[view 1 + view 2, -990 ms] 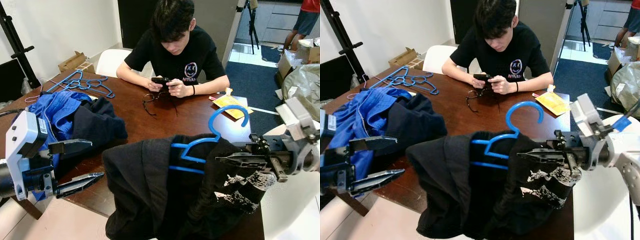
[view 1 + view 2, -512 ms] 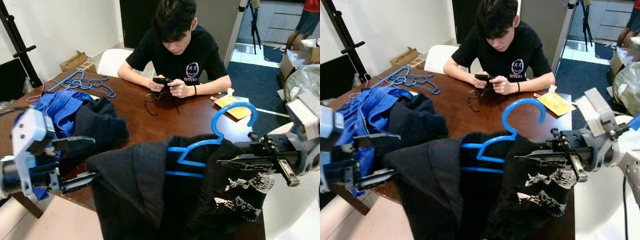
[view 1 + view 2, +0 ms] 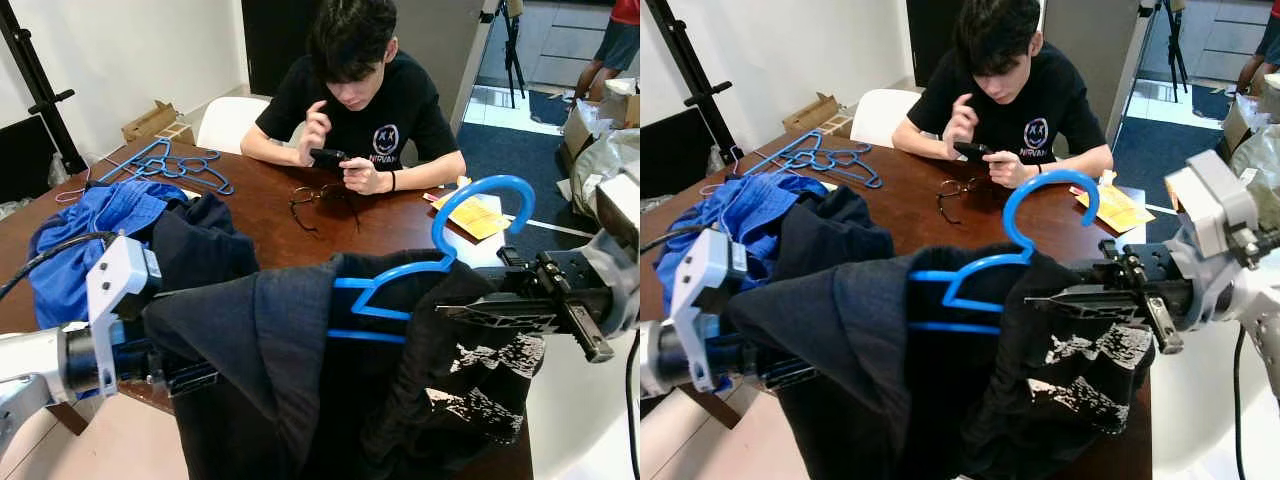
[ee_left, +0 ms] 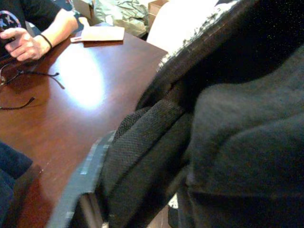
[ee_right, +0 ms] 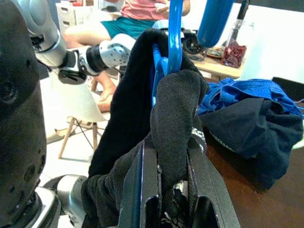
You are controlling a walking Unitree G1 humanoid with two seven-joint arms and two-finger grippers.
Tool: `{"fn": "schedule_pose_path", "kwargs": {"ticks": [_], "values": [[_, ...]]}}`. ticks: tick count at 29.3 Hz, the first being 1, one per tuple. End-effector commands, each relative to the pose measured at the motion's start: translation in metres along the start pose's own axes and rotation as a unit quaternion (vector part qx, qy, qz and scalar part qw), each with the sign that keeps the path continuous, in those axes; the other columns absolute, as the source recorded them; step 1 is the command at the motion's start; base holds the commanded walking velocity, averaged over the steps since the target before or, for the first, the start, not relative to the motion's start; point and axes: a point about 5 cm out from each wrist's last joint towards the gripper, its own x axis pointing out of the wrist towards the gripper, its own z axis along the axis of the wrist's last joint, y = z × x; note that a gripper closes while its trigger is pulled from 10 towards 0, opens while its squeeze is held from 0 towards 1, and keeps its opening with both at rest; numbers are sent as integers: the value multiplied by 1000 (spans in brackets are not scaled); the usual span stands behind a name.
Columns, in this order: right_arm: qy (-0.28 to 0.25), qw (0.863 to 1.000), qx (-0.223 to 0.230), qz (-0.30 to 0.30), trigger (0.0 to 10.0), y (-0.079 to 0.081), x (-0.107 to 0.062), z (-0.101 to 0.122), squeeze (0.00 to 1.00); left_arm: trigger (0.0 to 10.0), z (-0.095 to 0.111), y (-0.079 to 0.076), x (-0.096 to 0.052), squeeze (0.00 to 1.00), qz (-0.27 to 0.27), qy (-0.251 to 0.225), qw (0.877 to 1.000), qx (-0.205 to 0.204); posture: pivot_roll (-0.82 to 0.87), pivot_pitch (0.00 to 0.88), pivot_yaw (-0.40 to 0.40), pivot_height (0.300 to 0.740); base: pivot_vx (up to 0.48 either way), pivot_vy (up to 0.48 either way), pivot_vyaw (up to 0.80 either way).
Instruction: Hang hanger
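Black garment on a blue hanger held between both end effectors above the brown tabletop.

The right end effector, at 3 o'clock in the head views, has its fingers clamped on the black garment at the shoulder of the blue hanger, whose hook rises at about 1 o'clock; the right wrist view shows cloth pinched between the fingers. The left end effector, at 8 o'clock, is buried in the garment's other edge, and whether its fingers are apart or together cannot be told. A heap of blue and dark clothes lies at 10 o'clock, spare blue hangers beyond it. At 12 o'clock a seated person holds a phone, eyeglasses just before them.
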Motion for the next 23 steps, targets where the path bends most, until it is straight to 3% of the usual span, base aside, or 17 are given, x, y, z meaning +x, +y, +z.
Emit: {"fn": "schedule_pose_path", "kwargs": {"ticks": [1, 8, 11, 15, 17, 19, 21, 22, 23], "values": [[-17, 1000, -20, 12, 0, 2, 3, 10, 0, 0, -3, 0, 3, 0, -4, -2, 1000, -5, 133, 0, 9, 740, 0, 0, 0], [-22, 1000, -20, 12, 0, 3, 5, 11, 0, 0, -3, 0, 6, 0, -6, -5, 1000, -4, 132, 0, 8, 740, 0, 0, 0], [-10, 1000, -14, -8, 0, 0, 5, 4, 0, 0, 4, 15, -2, 0, 44, -15, 999, 19, 130, 0, 7, 740, 0, 0, 0], [-3, 1000, -13, -18, 0, -2, 4, 1, 0, 0, 7, 20, -7, 0, 64, -17, 997, 29, 130, 0, 7, 740, 0, 0, 0], [6, 999, -12, -32, 0, -5, 3, -4, 0, 0, 10, 28, -13, 0, 93, -19, 995, 43, 134, 0, 5, 740, 0, 0, 0], [19, 998, 1, -66, 0, -10, -3, -15, 0, 0, 25, 55, -41, 0, 193, -16, 976, 95, 137, 0, 2, 740, 0, 0, 0], [19, 998, 1, -66, 0, -10, -3, -15, 0, 0, 25, 55, -41, 0, 193, -16, 976, 95, 137, 0, 2, 740, 0, 0, 0], [30, 995, 5, -95, 0, -14, -9, -22, 0, 0, 38, 68, -59, 0, 250, -22, 960, 122, 137, 0, 2, 740, 0, 0, 0], [30, 995, 5, -95, 0, -14, -9, -22, 0, 0, 38, 68, -59, 0, 250, -22, 960, 122, 137, 0, 2, 740, 0, 0, 0]]}}
